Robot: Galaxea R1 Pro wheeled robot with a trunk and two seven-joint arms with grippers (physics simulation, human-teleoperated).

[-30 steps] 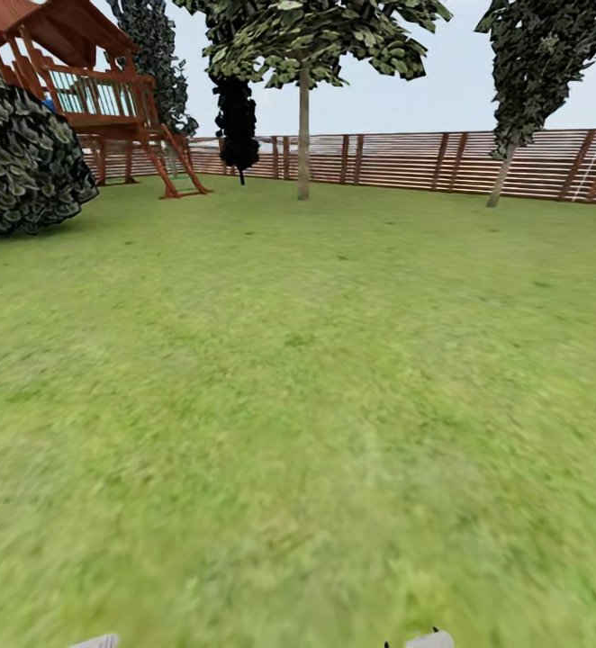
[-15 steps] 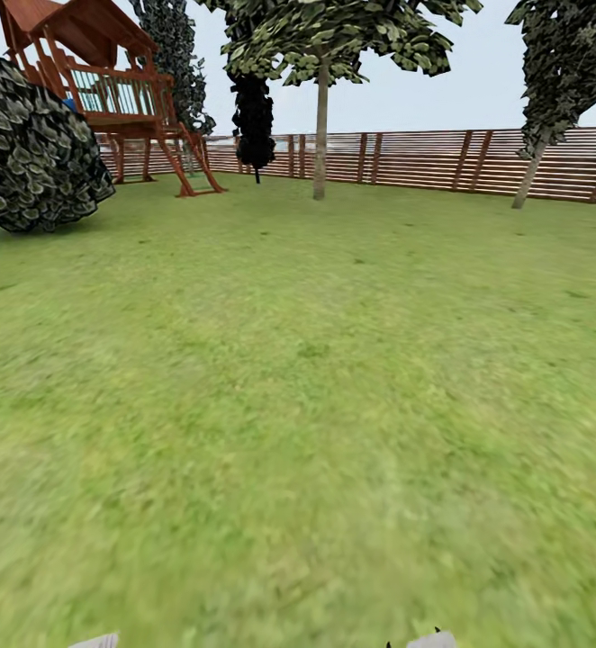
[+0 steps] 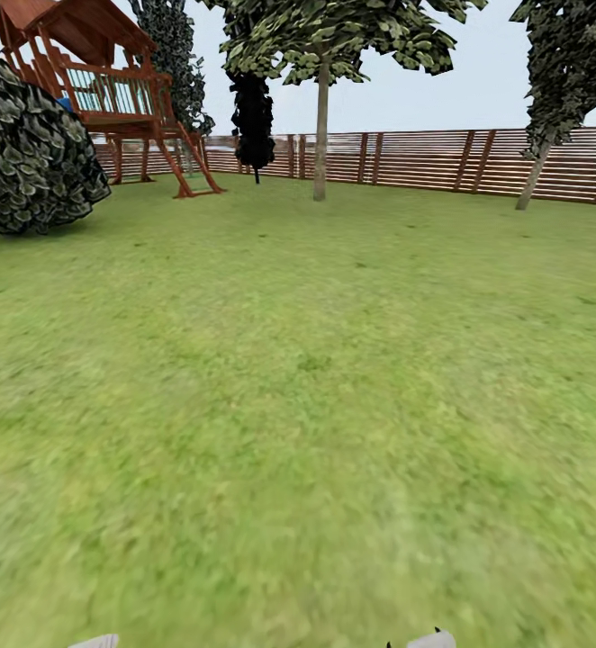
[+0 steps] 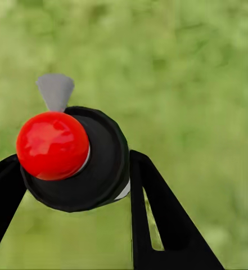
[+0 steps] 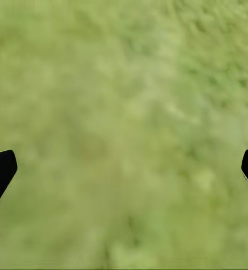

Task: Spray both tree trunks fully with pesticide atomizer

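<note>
Between the left gripper (image 4: 73, 185) fingers, the atomizer (image 4: 81, 160) is clamped, with its dark body pinched on both sides. Its red top (image 4: 52, 145) faces the wrist camera and a grey nozzle (image 4: 55, 90) projects beyond it; this hold is judged to keep the bottle secure while the base travels. Blurred lawn (image 4: 197, 84) is seen beneath it. The right gripper (image 5: 124, 169) is spread wide and nothing is held; only its two fingertips (image 5: 0, 171) are seen at the frame edges over grass.

Ahead, across the lawn (image 3: 298, 405), one tree (image 3: 320, 54) is seen, its pale trunk (image 3: 320, 144) standing just before the slat fence (image 3: 424, 157). A leaning darker tree (image 3: 559, 72) is at the right, and a playhouse (image 3: 100, 90) and bush (image 3: 28, 153) at the left. The trunk is well apart from the robot, so no spraying is judged possible yet; approach is required.
</note>
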